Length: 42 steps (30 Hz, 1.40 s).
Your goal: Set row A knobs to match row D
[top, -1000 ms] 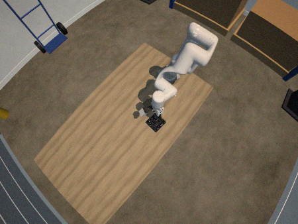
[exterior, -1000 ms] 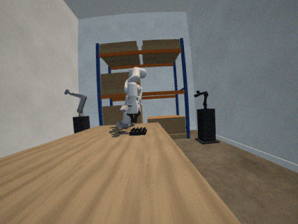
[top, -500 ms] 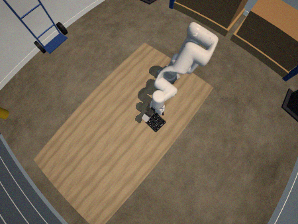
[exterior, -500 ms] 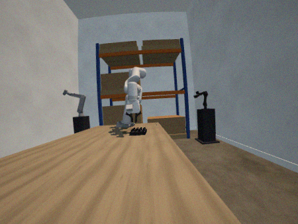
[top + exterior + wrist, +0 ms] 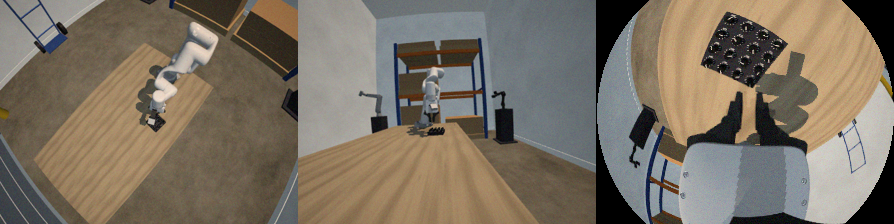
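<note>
The black knob box (image 5: pixel 158 125) (image 5: pixel 436 132) (image 5: pixel 741 54) stands on the wooden table with its knobs up. In the wrist view it lies beyond the fingertips, turned at an angle, with its lowest corner nearest them. Several black knobs show white lines and rings of marks; printed names are too small to read, and I cannot tell which side has the socket. My gripper (image 5: pixel 749 100) is partly open and empty, with wood showing between its fingers. It hangs above the table beside that corner, touching no knob. In the top view a pale wrist part hides one corner of the box.
The wooden table (image 5: pixel 99 132) (image 5: pixel 424 179) (image 5: pixel 836 55) carries the arm's base at its far end. The arm's shadow (image 5: pixel 793 95) falls beside the box. Shelving (image 5: pixel 440 96) stands behind the arm, and a blue hand truck (image 5: pixel 55 43) stands away from the table.
</note>
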Tool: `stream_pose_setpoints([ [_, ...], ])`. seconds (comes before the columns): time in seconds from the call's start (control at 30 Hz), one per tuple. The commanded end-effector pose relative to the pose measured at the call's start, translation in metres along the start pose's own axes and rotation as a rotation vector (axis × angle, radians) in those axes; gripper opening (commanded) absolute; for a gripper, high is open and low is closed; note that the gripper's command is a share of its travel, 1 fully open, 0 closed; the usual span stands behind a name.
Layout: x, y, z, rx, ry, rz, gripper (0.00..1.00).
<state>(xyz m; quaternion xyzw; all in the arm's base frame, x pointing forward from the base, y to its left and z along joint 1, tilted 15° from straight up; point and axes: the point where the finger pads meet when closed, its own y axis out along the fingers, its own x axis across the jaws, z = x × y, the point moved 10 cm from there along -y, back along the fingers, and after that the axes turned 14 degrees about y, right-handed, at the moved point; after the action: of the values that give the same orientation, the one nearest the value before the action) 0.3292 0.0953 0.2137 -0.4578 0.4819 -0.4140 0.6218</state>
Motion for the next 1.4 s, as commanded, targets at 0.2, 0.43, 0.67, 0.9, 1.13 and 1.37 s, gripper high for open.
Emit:
stream_pose_setpoints([
  [0.2, 0.0013, -0.003, 0.0009, 0.006, -0.309, 0.015, 0.19],
  [0.43, 0.0013, -0.0043, 0.0008, 0.008, -0.512, 0.014, 0.19],
  [0.67, 0.0013, -0.0055, 0.0008, 0.009, -0.697, 0.013, 0.19],
  [0.9, 0.0012, -0.0068, 0.0007, 0.01, -0.894, 0.012, 0.19],
  [1.13, 0.0012, -0.0074, 0.0007, 0.011, -0.984, 0.012, 0.19],
  [1.37, 0.0012, -0.0075, 0.0007, 0.011, -1.007, 0.011, 0.19],
])
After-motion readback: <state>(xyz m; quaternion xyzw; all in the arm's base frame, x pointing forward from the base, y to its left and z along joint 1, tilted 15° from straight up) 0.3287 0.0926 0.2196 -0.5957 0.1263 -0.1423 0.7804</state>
